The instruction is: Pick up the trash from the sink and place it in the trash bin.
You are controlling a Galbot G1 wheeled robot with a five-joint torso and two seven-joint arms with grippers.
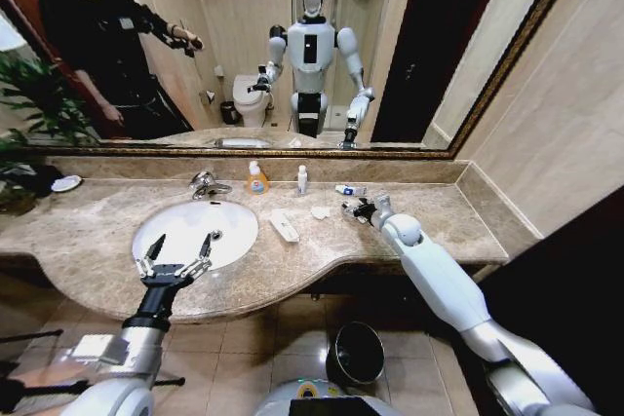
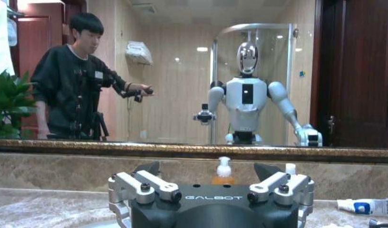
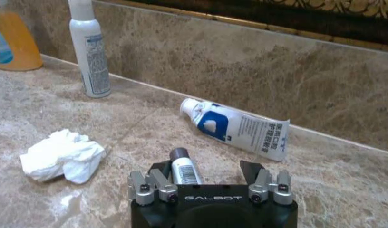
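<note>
Reaching with the right gripper (image 1: 361, 209) to the counter (image 1: 439, 226) at centre right of the head frame, well right of the sink (image 1: 156, 231). Jaws released, spread on either side of a slim tube (image 3: 183, 168) with a dark cap; cannot tell whether either finger touches it. Tube's long axis running straight out from the palm, cap end aimed at the back wall.

Crowded close by: a crumpled scrap (image 3: 61, 156) just beside the gripper, and a larger blue-and-white tube (image 3: 235, 128) lying flat along the foot of the back wall, slanted, cap toward the upright white bottle (image 3: 91, 52), crimped end away from it. Orange soap bottle (image 3: 13, 40) standing beyond that. Nothing lying between the spread fingers and the slim tube.

Holding the left gripper (image 1: 175, 255) at lower left of the head frame, over the sink's near rim, jaws released and wide, grasping nothing.

Seen from the head camera and not from the wrists: a flat packet (image 1: 285, 226) on the counter between sink and scrap, long axis slanting toward the lower right; the faucet (image 1: 207, 184) behind the basin; the trash bin (image 1: 358, 353) on the floor at bottom centre.

Looking from the left wrist past the wide fingers (image 2: 150, 183) at the soap bottle and the mirror (image 2: 181, 71).
</note>
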